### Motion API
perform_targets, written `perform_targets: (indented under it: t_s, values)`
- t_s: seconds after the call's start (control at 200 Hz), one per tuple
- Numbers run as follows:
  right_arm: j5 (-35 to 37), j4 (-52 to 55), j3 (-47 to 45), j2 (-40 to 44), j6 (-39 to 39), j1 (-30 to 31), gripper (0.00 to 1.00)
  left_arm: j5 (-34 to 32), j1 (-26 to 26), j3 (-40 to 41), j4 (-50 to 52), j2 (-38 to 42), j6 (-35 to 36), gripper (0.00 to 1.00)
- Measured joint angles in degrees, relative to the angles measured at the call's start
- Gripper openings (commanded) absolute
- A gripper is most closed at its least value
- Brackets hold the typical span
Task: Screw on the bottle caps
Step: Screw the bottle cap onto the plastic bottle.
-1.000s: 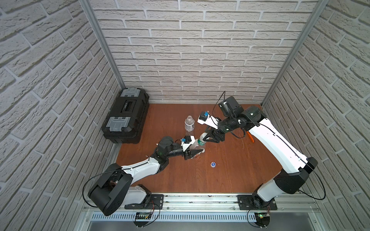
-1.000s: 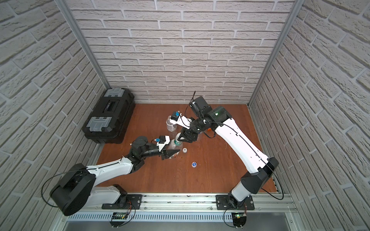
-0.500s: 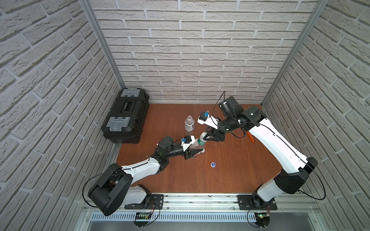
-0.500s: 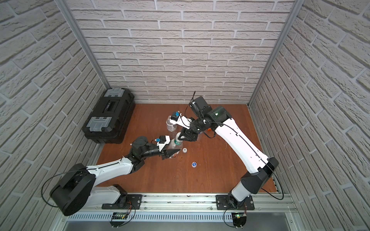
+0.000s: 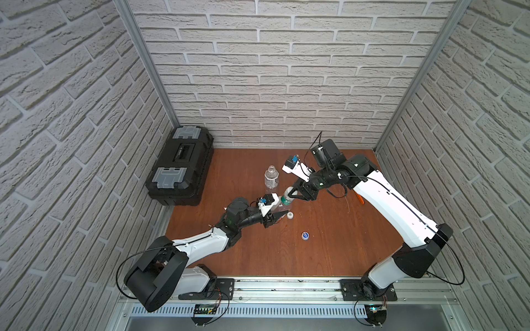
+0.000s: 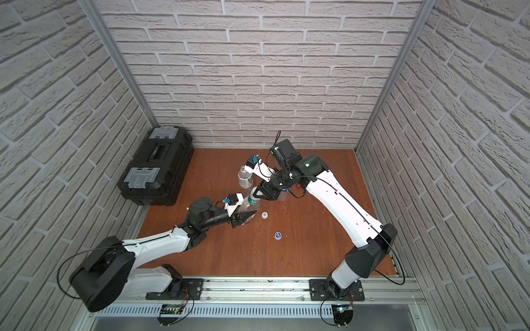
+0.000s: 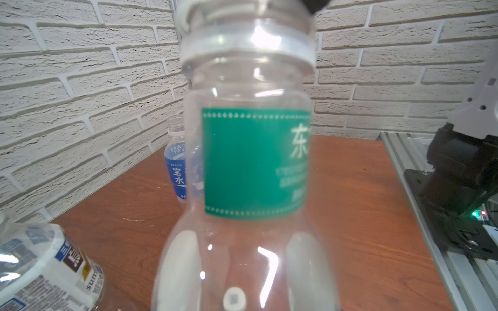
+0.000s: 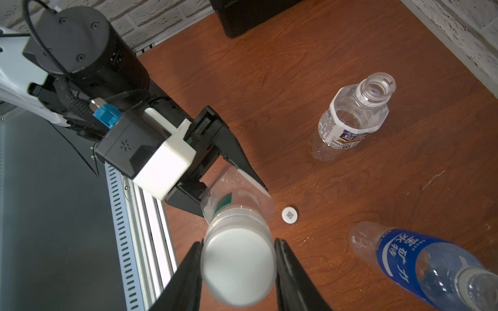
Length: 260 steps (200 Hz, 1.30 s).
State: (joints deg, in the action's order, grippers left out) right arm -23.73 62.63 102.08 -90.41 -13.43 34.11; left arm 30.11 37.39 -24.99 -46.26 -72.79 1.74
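My left gripper is shut on the lower body of the squarish bottle with the green neck band, holding it tilted, neck up, above the table. A wider white cap sits on the bottle's neck. My right gripper is shut on that cap, a finger pressed against each side. The small white cap lies on the table just beside the bottle. Nearer the front lies the blue cap. The white-labelled bottle and the blue-labelled bottle stand uncapped behind.
A black toolbox sits at the table's back left against the wall. A small orange object lies under my right arm. Brick walls enclose three sides, and an aluminium rail runs along the front edge.
My right gripper's jaws have closed in onto the wider white cap. Both arms and the bottle have stayed where they were.
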Motion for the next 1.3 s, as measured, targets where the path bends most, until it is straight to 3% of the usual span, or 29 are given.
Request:
perform_targets:
  t_s: [0.435,0.725,0.955,1.3]
  values:
    - [4.6,-2.2,-2.0,4.0,7.0,1.0,0.9,-0.7,0.6,0.0,-3.5,0.0,0.4,0.52]
    - [4.3,0.6,0.2,6.5,0.5,-1.0,0.88,5.1,-0.4,-0.2,-2.6,-0.6,0.6,0.51]
    - [-3.3,2.1,-0.6,6.4,-7.1,-1.6,0.88,12.0,-1.7,-2.1,-0.1,-1.6,0.2,0.51]
    - [-7.5,3.1,-0.6,6.0,-11.1,-1.6,0.83,14.4,-2.4,-3.1,0.1,-2.8,-0.5,0.51]
